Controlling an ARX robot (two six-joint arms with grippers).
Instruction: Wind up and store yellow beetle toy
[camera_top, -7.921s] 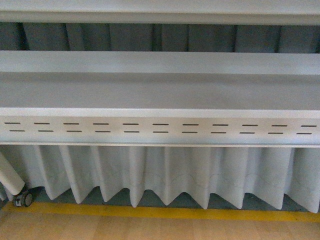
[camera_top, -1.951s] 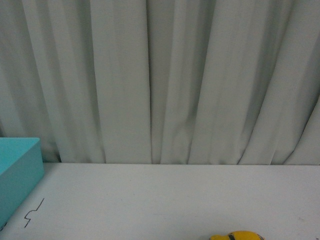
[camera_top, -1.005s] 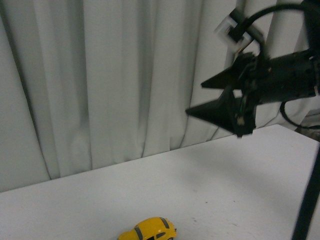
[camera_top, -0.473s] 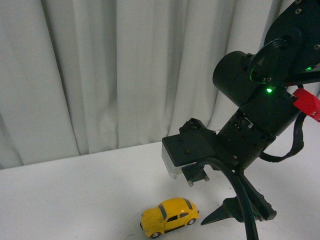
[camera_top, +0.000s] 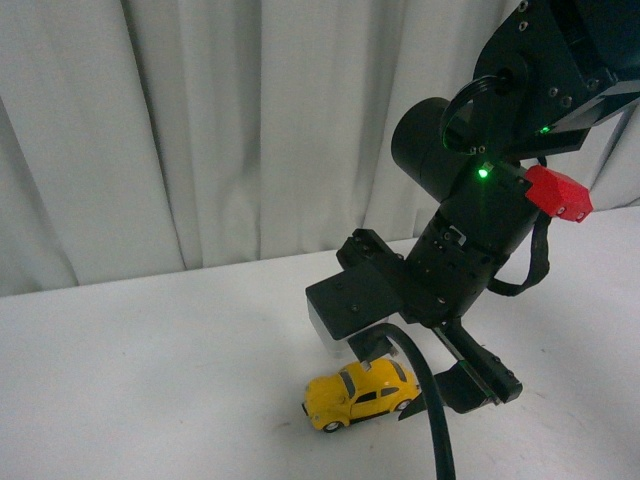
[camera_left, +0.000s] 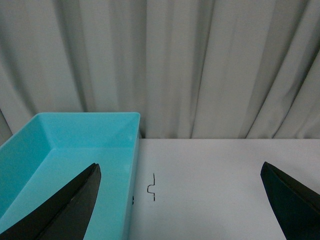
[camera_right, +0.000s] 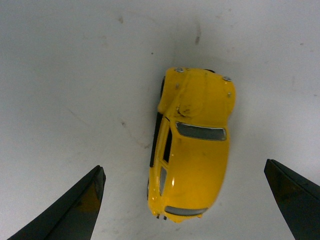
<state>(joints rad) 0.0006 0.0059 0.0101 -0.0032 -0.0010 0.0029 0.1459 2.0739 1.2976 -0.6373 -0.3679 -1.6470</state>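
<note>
Pale pleated curtain (camera_top: 200, 130) — white table (camera_top: 150, 380) in front.

Soft, even, rather dim light; the yellow beetle toy (camera_right: 192, 145) casts a faint shadow on the table (camera_right: 75, 75); front view slightly grainy.

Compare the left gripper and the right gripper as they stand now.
The right gripper has the yellow beetle toy between its fingers, not touching it. The left gripper has only bare table between its own. The left gripper points level, toward the curtain, with a turquoise bin beside it. The right gripper points down at the table. Both are open wide.
</note>
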